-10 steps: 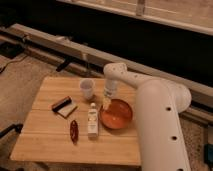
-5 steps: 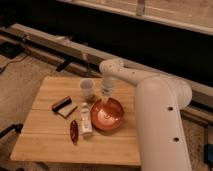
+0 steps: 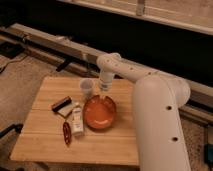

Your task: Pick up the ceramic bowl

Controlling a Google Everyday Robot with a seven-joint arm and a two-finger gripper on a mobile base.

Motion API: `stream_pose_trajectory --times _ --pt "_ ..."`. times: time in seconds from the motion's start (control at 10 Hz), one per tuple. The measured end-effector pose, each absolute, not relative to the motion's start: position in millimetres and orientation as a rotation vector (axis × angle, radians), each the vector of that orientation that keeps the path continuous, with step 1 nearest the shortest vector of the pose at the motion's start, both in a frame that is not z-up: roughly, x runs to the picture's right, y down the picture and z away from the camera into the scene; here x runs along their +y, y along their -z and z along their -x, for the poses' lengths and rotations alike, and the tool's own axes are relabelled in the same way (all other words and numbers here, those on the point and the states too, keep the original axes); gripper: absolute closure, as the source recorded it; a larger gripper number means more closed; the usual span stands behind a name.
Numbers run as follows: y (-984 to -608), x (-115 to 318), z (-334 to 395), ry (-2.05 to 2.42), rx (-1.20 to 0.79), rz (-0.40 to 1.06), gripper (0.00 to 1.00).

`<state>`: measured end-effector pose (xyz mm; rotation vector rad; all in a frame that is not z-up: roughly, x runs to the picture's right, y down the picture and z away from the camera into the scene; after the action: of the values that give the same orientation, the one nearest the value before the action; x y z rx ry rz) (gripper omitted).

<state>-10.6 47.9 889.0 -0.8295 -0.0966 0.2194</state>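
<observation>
Nearest the camera rises the robot's bulky white arm (image 3: 160, 125), filling the lower right and bending up and over toward the middle of the scene. On the pale wooden slatted bench (image 3: 45, 135), toward its front left, lies a small dark red elongated object (image 3: 66, 133), and just beside it a slim white bottle-like pack (image 3: 77, 119) lies lengthwise; whatever is printed on it cannot be read. Right of that pack, touching or nearly touching it, sits the round, shallow, glossy orange-red ceramic bowl (image 3: 100, 112), upright near the middle of the bench. Left of the pack rests a flat dark rectangular block with a lighter edge (image 3: 62, 104). Farther back stands a small pale cup (image 3: 86, 88), upright, just behind the bowl's left rim. The hand (image 3: 103, 92) hangs from the arm's wrist right at the bowl's far rim, beside the cup; it is closed, but whether on the rim cannot be told. Beyond the bench runs a long grey rail (image 3: 55, 47) before a dark wall.
</observation>
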Motion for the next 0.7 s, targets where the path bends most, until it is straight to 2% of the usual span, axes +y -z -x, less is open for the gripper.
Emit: stream_pose_trajectory --times 0.4,0.7 --pt "-862.3 -20.5 5.9 -0.172 -0.115 0.821 1.00" --pt "-857.6 -41.3 3.9 -0.174 -0.167 0.847 1.00"
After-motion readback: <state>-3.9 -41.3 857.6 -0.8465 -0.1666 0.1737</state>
